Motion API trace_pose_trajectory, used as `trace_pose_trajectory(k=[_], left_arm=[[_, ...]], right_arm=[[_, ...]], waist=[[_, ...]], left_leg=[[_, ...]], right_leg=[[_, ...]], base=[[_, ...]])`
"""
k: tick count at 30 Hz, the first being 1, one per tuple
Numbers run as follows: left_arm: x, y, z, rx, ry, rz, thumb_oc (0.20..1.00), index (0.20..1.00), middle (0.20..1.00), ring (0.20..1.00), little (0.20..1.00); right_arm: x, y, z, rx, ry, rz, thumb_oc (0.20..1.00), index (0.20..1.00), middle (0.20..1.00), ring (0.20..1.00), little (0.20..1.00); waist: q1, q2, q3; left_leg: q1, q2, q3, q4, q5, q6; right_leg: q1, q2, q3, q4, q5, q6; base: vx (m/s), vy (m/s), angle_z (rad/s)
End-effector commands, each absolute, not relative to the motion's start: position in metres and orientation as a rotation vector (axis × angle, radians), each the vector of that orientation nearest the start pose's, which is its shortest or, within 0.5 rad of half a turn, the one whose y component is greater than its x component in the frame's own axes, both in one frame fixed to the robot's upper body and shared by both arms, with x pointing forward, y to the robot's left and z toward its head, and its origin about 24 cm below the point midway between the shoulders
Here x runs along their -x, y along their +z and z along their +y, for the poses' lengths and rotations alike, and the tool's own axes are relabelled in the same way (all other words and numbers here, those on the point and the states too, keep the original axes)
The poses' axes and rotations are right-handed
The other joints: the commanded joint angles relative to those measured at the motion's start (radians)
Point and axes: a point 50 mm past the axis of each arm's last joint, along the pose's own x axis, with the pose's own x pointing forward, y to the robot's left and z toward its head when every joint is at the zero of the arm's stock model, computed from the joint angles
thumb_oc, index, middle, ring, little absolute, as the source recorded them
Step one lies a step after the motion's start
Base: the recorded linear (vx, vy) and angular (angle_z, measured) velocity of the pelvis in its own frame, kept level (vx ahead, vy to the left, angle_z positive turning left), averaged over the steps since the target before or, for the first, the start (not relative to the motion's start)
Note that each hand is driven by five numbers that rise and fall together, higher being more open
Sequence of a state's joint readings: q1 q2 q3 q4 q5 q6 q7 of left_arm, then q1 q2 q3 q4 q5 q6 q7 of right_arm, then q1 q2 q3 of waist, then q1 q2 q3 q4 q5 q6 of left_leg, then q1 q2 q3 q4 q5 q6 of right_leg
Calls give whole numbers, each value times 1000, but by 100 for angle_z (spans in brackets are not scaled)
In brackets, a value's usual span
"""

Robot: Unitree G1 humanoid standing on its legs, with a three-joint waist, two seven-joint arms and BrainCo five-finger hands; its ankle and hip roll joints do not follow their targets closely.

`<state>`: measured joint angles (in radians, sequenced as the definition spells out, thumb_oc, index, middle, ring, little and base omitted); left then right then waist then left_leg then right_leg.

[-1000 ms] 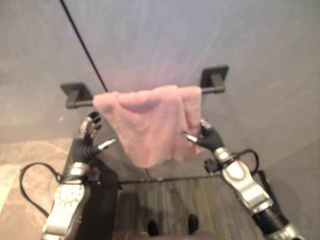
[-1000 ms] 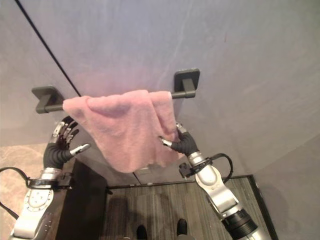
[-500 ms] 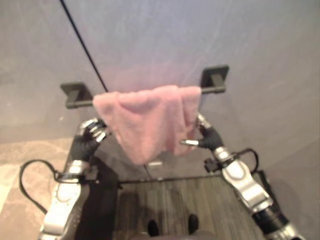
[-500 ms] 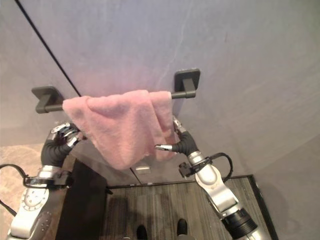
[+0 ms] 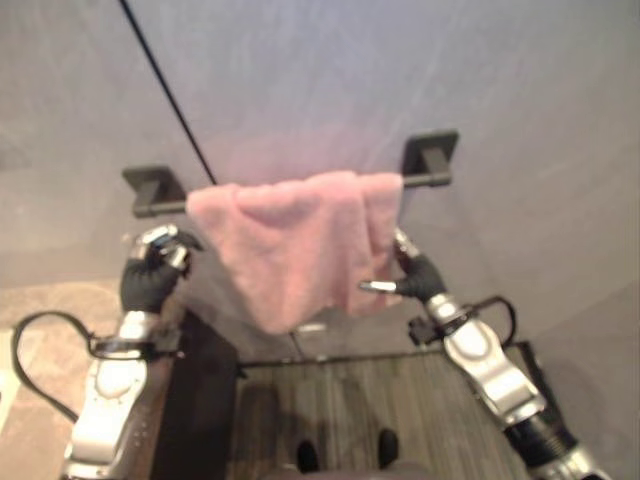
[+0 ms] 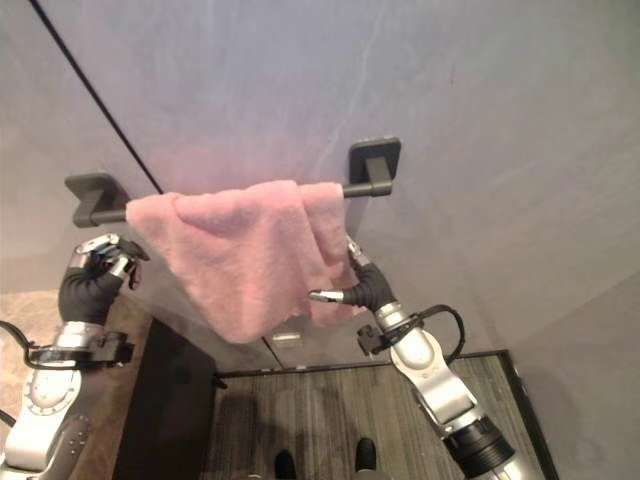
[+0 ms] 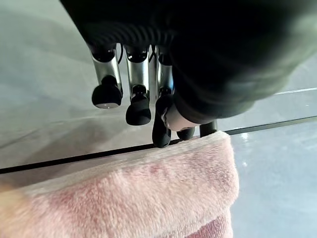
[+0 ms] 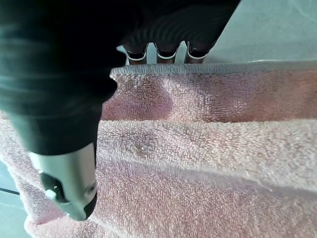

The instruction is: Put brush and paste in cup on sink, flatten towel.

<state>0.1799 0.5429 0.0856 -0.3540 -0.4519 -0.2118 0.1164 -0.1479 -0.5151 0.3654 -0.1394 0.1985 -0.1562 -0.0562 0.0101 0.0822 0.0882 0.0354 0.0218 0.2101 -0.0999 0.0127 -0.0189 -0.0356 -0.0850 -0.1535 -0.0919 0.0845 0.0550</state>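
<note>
I'm flattening the towel point(image 6: 245, 255): right hand point(image 6: 362, 288) rests open at its edge, left hand point(image 6: 97, 272) curled empty; next, spread it along the bar point(image 6: 95, 205).

— Can any text, label or number be read here?
— None can be made out; no lettering is seen on the towel point(image 6: 245, 250), the rail point(image 6: 370, 187) or the wall point(image 6: 480, 110).
</note>
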Motion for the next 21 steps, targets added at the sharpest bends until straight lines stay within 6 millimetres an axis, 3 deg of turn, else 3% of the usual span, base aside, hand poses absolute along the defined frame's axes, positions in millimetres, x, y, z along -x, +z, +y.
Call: trace_pose_trajectory(k=[1, 4, 9, 10, 11, 12, 13, 21], left_arm=[[-211, 164, 254, -205, 116, -538, 200, 200, 200, 200, 200], [-210, 169, 263, -227, 186, -567, 200, 200, 200, 200, 200], [-212, 163, 255, -191, 115, -535, 200, 200, 200, 200, 200], [-213, 160, 251, -154, 92, -518, 539, 539, 539, 539, 539], [-213, 160, 251, -154, 92, -518, 539, 539, 539, 539, 539], [-213, 157, 249, -129, 71, -505, 617, 617, 617, 617, 617], [-214, 155, 247, -112, 52, -492, 576, 576, 576, 576, 576], [-217, 146, 232, -41, -44, -441, 511, 511, 511, 511, 511]], right_arm=[[-262, 128, -128, 217, 420, -421, 1000, 1000, 1000, 1000, 1000], [-261, 126, -130, 220, 425, -411, 1000, 1000, 1000, 1000, 1000], [-259, 123, -131, 218, 435, -393, 1000, 1000, 1000, 1000, 1000], [-259, 122, -131, 218, 439, -388, 1000, 1000, 1000, 1000, 1000], [-259, 122, -131, 218, 439, -388, 1000, 1000, 1000, 1000, 1000], [-258, 121, -131, 218, 439, -386, 1000, 1000, 1000, 1000, 1000], [-258, 121, -131, 218, 441, -384, 1000, 1000, 1000, 1000, 1000], [-257, 120, -131, 217, 440, -378, 1000, 1000, 1000, 1000, 1000]], waist=[[14, -59, -26], [15, -59, -27], [10, -58, -29], [7, -57, -29], [7, -57, -29], [6, -58, -29], [5, -58, -29], [-4, -60, -22]], left_leg=[[36, 21, 17, 13, -93, 20], [36, 22, 17, 13, -93, 19], [38, 23, 21, 13, -94, 19], [38, 24, 22, 13, -93, 19], [38, 24, 22, 13, -93, 19], [38, 25, 24, 13, -93, 18], [37, 26, 24, 13, -92, 18], [30, 31, 32, 13, -88, 15]], right_leg=[[13, -127, -33, 5, -5, 81], [15, -127, -36, 5, -5, 81], [12, -126, -32, 5, -4, 81], [12, -124, -31, 5, -4, 80], [12, -124, -31, 5, -4, 80], [11, -124, -29, 5, -5, 80], [10, -123, -28, 5, -5, 79], [-4, -118, -19, 5, -1, 79]], base=[[0, 0, 0], [0, 0, 0], [0, 0, 0], [0, 0, 0], [0, 0, 0], [0, 0, 0], [0, 0, 0], [0, -5, -2]])
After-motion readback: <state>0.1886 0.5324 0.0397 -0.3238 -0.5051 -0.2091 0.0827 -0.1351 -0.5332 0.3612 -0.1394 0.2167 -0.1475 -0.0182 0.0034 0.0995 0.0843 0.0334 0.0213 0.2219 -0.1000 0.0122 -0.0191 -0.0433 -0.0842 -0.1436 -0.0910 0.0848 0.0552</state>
